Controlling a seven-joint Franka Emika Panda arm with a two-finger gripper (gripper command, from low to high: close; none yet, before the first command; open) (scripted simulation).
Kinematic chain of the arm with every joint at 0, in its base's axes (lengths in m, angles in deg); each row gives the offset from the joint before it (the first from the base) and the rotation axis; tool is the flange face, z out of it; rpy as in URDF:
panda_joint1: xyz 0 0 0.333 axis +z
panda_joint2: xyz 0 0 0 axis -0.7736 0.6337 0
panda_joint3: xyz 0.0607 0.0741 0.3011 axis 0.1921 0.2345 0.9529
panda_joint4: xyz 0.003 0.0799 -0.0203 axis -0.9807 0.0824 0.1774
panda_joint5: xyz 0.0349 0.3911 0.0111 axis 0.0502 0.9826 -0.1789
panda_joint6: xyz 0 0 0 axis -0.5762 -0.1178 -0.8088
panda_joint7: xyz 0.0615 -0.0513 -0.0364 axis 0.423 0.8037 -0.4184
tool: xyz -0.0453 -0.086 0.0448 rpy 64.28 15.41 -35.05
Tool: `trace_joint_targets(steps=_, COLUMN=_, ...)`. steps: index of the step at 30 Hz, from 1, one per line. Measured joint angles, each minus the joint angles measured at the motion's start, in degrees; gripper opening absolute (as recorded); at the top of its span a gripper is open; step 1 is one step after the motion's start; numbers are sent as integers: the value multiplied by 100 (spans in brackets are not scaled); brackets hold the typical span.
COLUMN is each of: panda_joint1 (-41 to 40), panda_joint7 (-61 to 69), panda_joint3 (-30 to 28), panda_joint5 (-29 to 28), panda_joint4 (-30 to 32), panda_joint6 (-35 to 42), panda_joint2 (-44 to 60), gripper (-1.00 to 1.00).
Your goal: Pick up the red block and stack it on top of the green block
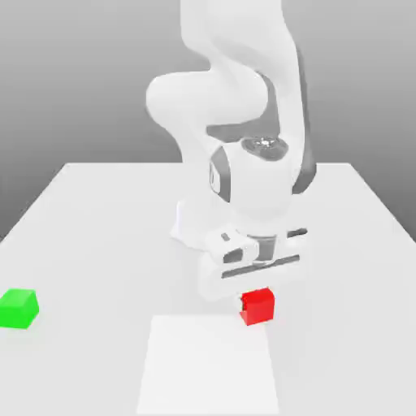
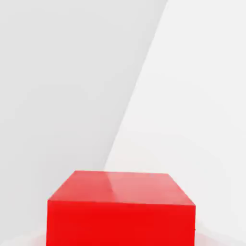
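You are clenching red block (image 1: 258, 307) between fingers of gripper (image 1: 257, 304), beside white panel (image 1: 210, 366); green block (image 1: 18, 309) is sitting well apart, toward exterior view's left, nothing on top. Grasp appearing done; carrying, stacking, releasing awaiting you.

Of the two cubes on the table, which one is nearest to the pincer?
The red cube is nearest: it sits directly below the pincer, beside the white sheet's far corner, while the green cube lies apart at the exterior view's left.
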Motion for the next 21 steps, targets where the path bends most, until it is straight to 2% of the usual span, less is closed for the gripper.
trace_joint_targets(steps=3, panda_joint1=22, panda_joint7=43, panda_joint3=2, panda_joint5=74, panda_joint4=89, panda_joint6=524, panda_joint2=-612, gripper=-100)
trace_joint_targets(steps=7, panda_joint1=-570, panda_joint7=518, panda_joint3=-678, panda_joint5=76, panda_joint4=-350, panda_joint6=949, panda_joint2=-556, gripper=-100)
trace_joint_targets(steps=11, panda_joint1=-1706, panda_joint7=1169, panda_joint3=-1450, panda_joint5=141, panda_joint4=-948, panda_joint6=1281, panda_joint2=-255, gripper=-100)
trace_joint_targets(steps=18, panda_joint1=-3657, panda_joint7=2348, panda_joint3=-2384, panda_joint5=276, panda_joint4=-2037, panda_joint6=1853, panda_joint2=246, gripper=-100)
trace_joint_targets(steps=21, panda_joint1=-3922, panda_joint7=2723, panda_joint3=-2408, panda_joint5=510, panda_joint4=-2266, panda_joint6=1726, panda_joint2=590, gripper=-100)
